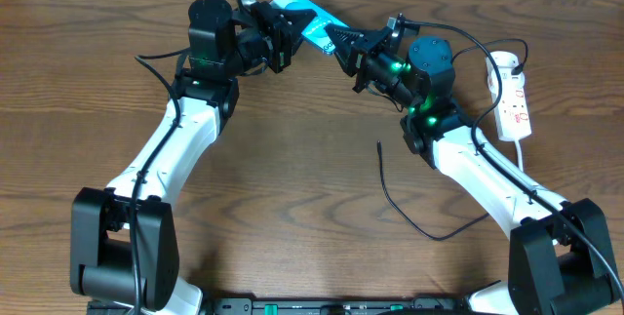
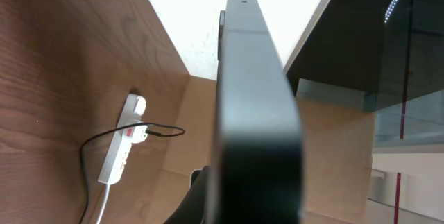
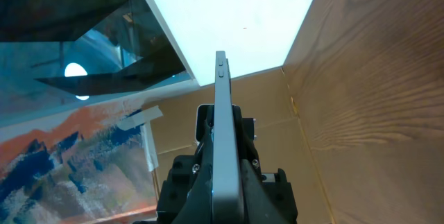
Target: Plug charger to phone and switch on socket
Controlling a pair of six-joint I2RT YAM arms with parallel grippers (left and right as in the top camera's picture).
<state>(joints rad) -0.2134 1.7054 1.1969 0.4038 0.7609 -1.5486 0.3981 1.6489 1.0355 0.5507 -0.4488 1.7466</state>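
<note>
The phone, its screen lit cyan, is held up off the table at the back middle, between both grippers. My left gripper is shut on its left end. In the left wrist view the phone shows edge-on as a dark bar. My right gripper is shut on its right end, and its wrist view shows the grey edge of the phone between the fingers. The socket, a white power strip, lies at the far right and also shows in the left wrist view. The charger cable lies loose on the table, its plug tip free.
The black cable runs from the strip's top end past the right arm and loops over the table's right half. The table's back edge meets a white wall. The left arm stands over the left half.
</note>
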